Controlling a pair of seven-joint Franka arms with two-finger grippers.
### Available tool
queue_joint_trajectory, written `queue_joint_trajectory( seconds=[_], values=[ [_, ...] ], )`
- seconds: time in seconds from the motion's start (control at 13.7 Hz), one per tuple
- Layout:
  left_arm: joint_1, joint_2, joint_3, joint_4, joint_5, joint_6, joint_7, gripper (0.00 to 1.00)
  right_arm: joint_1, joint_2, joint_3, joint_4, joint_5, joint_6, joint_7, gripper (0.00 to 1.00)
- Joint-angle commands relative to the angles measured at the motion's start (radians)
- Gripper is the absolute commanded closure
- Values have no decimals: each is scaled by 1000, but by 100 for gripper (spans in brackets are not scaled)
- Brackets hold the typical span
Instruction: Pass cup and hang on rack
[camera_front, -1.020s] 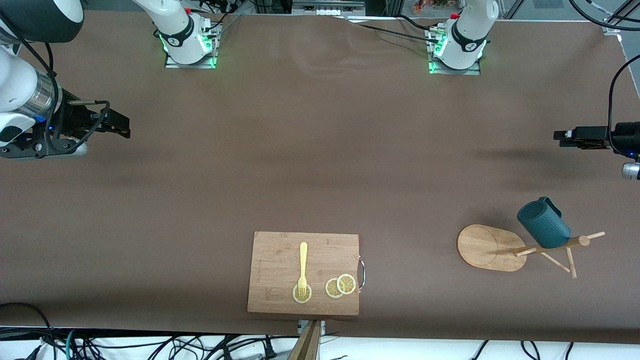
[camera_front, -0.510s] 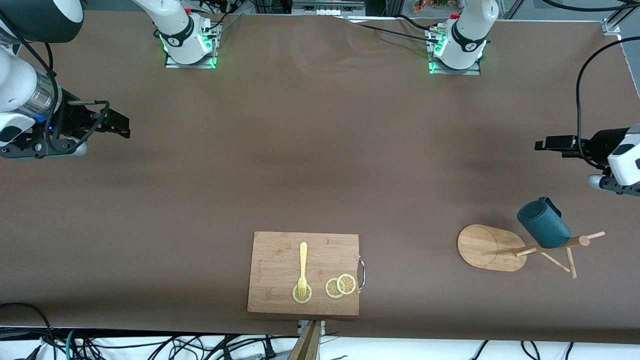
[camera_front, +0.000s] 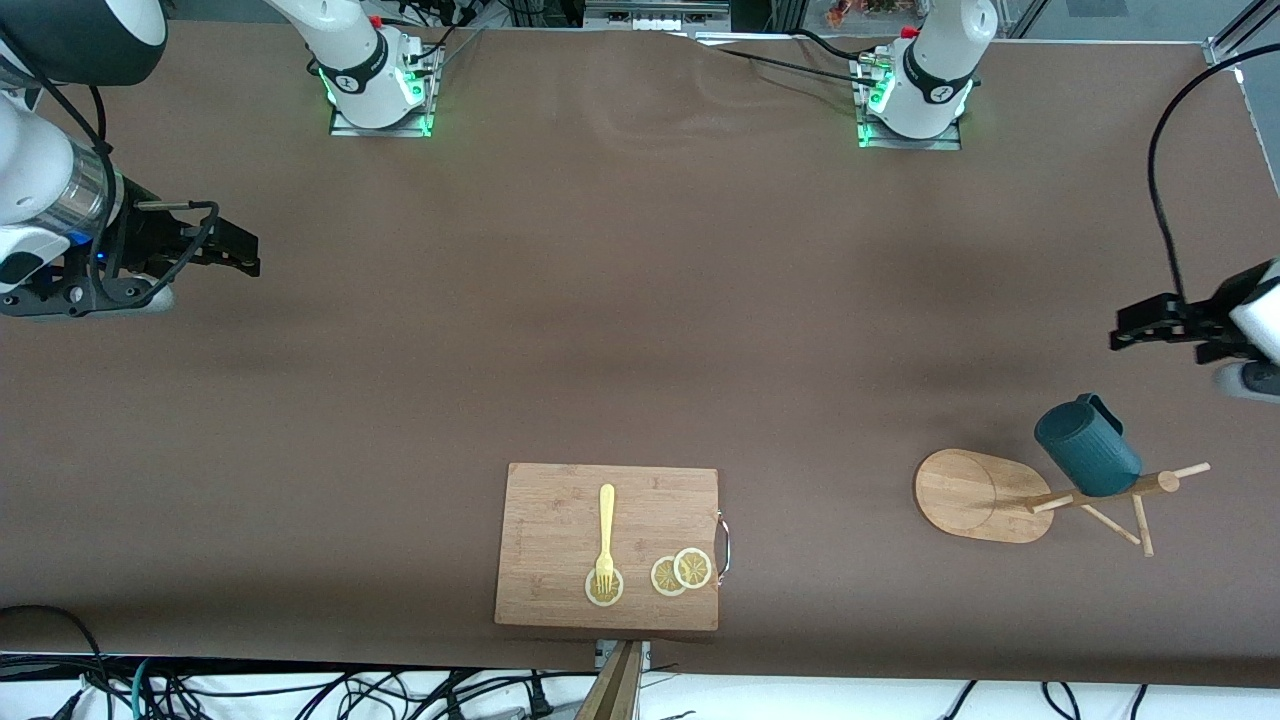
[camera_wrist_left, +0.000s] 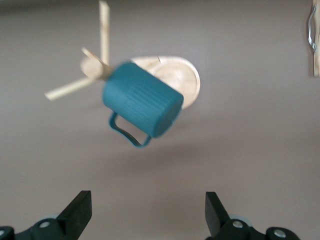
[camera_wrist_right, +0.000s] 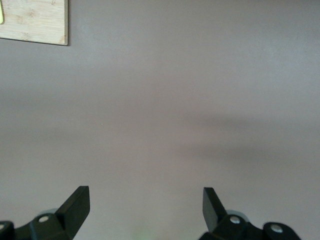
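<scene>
The dark teal ribbed cup (camera_front: 1088, 452) hangs upside down on a peg of the light wooden rack (camera_front: 970, 495), which stands toward the left arm's end of the table. In the left wrist view the cup (camera_wrist_left: 142, 100) shows bottom-outward with its handle hanging free. My left gripper (camera_front: 1122, 335) is open and empty over bare table beside the rack, apart from the cup; its jaws (camera_wrist_left: 148, 212) stand wide. My right gripper (camera_front: 245, 255) is open and empty (camera_wrist_right: 146, 207) over bare table at the right arm's end, waiting.
A wooden cutting board (camera_front: 560, 520) with a metal handle lies near the front edge, mid-table. It carries a yellow fork (camera_front: 606, 530) and lemon slices (camera_front: 682, 572). Its corner shows in the right wrist view (camera_wrist_right: 35, 20).
My left gripper has swung over the table at its end and now points at the cup and rack. The cup, rack and right arm have not moved.
</scene>
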Motion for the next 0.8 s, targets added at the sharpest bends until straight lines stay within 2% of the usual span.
queue_joint_trajectory(
  seconds=[0.0, 0.29, 0.51, 0.73],
  values=[
    [10, -88, -2, -8, 25, 0, -11, 0, -9, -27, 2, -22, 11, -7, -13, 0],
    [15, -98, -56, -6, 26, -126, -215, 0, -9, -27, -1, -22, 11, -7, -13, 0],
    [15, -125, -89, -40, 37, -126, -222, 0, -9, -27, -1, -22, 11, -7, -13, 0],
    [15, -133, -94, -57, 38, -131, -220, 0, -9, -27, -1, -22, 11, -7, -14, 0]
  ],
)
